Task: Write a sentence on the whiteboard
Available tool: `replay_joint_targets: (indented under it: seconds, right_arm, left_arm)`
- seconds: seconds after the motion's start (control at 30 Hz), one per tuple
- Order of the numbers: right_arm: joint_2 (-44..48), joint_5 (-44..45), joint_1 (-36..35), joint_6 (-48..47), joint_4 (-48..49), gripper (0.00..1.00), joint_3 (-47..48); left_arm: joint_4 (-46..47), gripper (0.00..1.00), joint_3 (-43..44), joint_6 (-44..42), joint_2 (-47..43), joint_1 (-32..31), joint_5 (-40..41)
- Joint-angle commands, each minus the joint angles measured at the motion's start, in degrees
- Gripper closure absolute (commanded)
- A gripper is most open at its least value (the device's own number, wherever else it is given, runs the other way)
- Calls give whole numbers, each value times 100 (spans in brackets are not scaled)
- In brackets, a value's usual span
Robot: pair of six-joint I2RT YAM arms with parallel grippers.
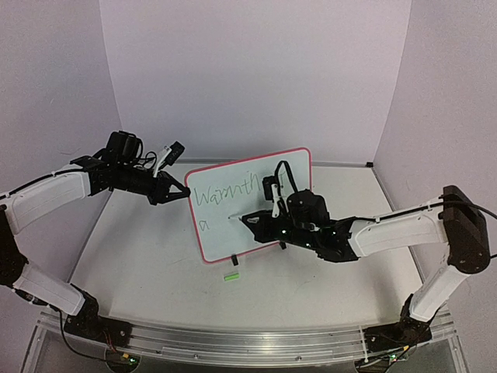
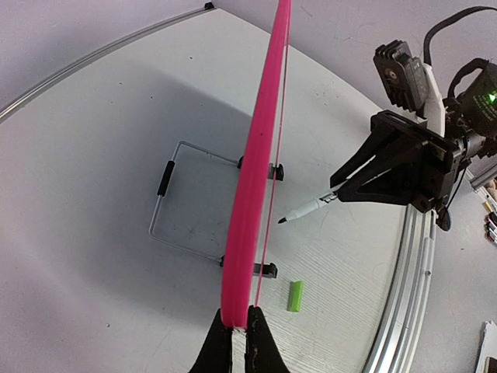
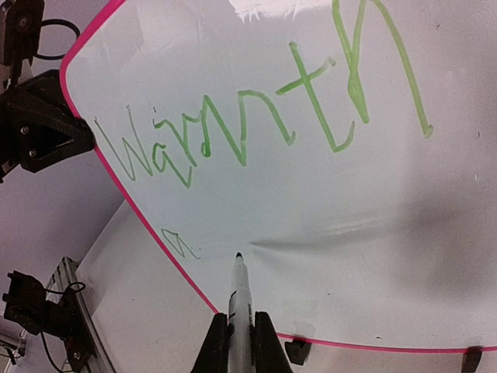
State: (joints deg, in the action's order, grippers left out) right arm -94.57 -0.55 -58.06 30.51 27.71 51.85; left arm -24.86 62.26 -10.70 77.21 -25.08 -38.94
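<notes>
Right tool [image 3: 241,322] grips marker [image 3: 239,286]; left tool [image 2: 241,320] pinches whiteboard [image 2: 260,155] edge; green cap [image 2: 295,296] beside wire stand [image 2: 166,178].

From here I read the face of the whiteboard [image 3: 326,233] as glossy white, throwing glare, inside a smooth pink plastic frame [image 2: 252,194] on a thin bare-metal wire stand [image 2: 182,144]. The desk [image 2: 93,179] looks matt white with a faint grain, edged by a brushed aluminium rail [image 2: 405,287]. The left fingers [image 2: 220,350] and right fingers [image 3: 213,346] look like matt black plastic, the marker [image 3: 239,299] smooth white plastic
</notes>
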Motion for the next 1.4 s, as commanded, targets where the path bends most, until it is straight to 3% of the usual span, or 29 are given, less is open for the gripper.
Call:
replay_joint_targets:
  seconds: [0.0, 0.87, 1.37]
  right_arm:
    - [-157, -272, 86, 80, 366, 100, 136]
    - [-526, -363, 207, -2, 508, 100, 544]
    - [-572, -296, 206, 42, 224, 100, 250]
  left_arm:
    - [-434, 100, -17, -189, 180, -166, 183]
    - [-442, 100, -6, -200, 224, -173, 194]
    - [-443, 100, 2, -195, 258, -180, 173]
